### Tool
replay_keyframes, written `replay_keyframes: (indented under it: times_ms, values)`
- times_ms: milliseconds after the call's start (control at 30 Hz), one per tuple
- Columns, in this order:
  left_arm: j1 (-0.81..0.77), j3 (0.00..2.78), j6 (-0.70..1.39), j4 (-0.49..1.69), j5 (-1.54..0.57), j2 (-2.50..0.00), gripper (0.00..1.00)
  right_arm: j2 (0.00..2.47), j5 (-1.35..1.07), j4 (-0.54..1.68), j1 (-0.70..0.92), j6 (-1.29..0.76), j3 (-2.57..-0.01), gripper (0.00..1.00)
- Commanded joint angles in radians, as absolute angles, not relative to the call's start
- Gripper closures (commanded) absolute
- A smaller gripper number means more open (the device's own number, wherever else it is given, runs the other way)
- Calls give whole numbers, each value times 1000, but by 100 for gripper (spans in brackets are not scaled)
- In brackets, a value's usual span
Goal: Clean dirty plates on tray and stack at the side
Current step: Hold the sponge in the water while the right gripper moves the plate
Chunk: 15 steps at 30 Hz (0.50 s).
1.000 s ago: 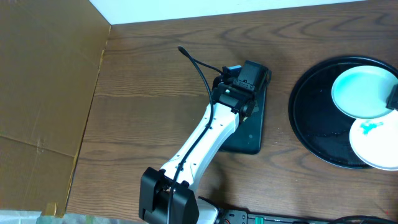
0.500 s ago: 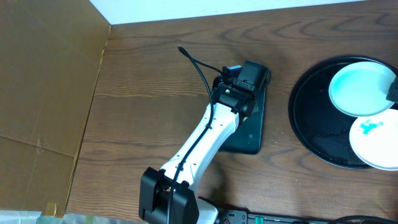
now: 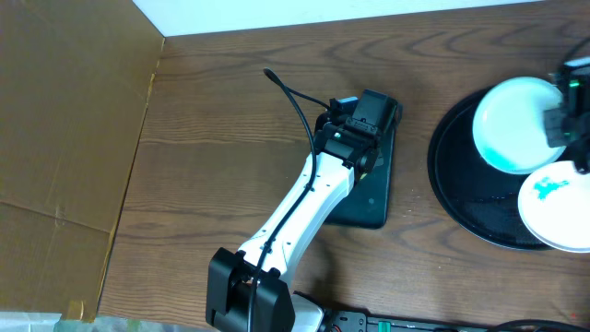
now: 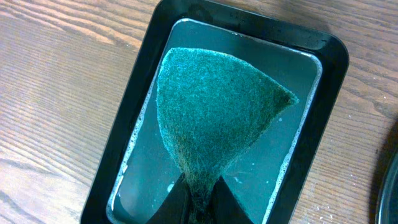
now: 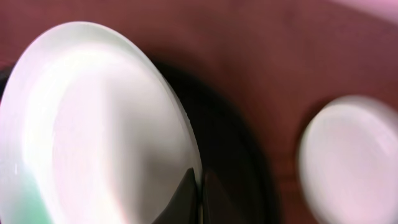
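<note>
The left arm is stretched diagonally across the tabletop. The left fingers are clenched on a green sponge over the soapy rectangular tray. The right fingers, largely cut off overhead, are clamped on the rim of a tilted plate above the round tray. A smeared plate is cut by the frame edge.

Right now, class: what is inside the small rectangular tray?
A green sponge, pinched by the left jaws, and shallow liquid with bubbles at its edge. What lies under the sponge is hidden.
</note>
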State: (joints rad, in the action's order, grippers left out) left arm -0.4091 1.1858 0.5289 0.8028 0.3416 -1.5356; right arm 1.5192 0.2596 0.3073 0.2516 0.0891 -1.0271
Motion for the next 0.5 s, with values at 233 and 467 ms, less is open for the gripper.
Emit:
replay_keyframes:
  times_ms: [233, 467]
  values:
    - [-404, 1180, 563, 799, 349, -1536, 93, 1460, 1039, 75, 585, 664, -1033, 99]
    - [-404, 1180, 563, 799, 349, -1536, 92, 1460, 1163, -88, 688, 998, -1033, 99]
